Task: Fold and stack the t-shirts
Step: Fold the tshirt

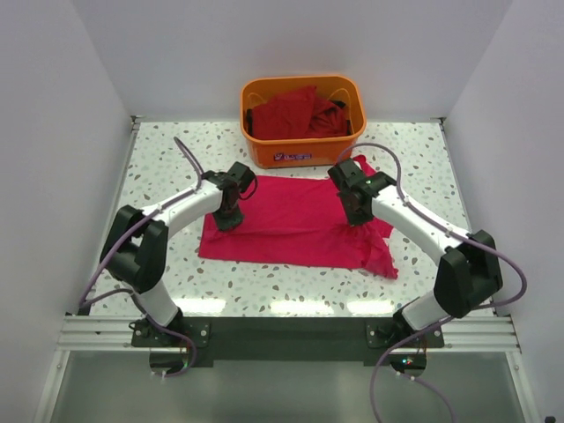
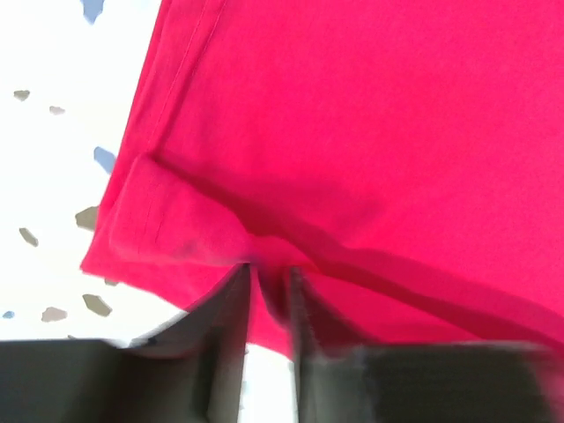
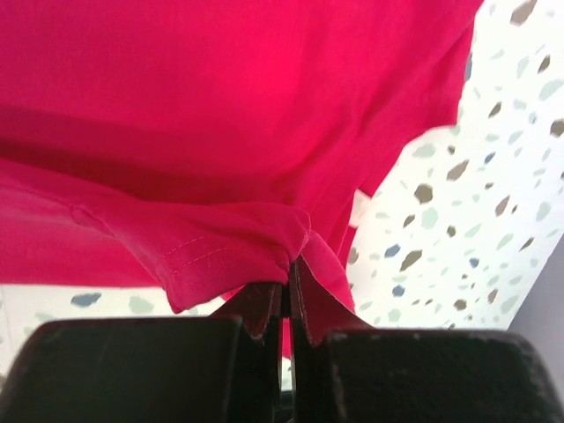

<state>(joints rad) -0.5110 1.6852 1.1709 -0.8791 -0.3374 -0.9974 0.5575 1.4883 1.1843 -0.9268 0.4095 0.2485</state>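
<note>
A bright crimson t-shirt (image 1: 295,216) lies spread on the speckled table, folded into a rough rectangle. My left gripper (image 1: 227,220) is at its left edge. In the left wrist view that gripper (image 2: 269,275) has its fingers a narrow gap apart, and a fold of the t-shirt (image 2: 352,132) lies between the tips. My right gripper (image 1: 357,222) is over the shirt's right side. In the right wrist view it (image 3: 289,269) is shut, pinching a bunched hem of the t-shirt (image 3: 220,88). Darker red t-shirts (image 1: 295,115) are heaped in the basket.
An orange plastic basket (image 1: 300,152) stands at the back centre, just beyond the spread shirt. White walls close in the table on the left, right and back. A metal rail (image 1: 282,330) runs along the near edge by the arm bases.
</note>
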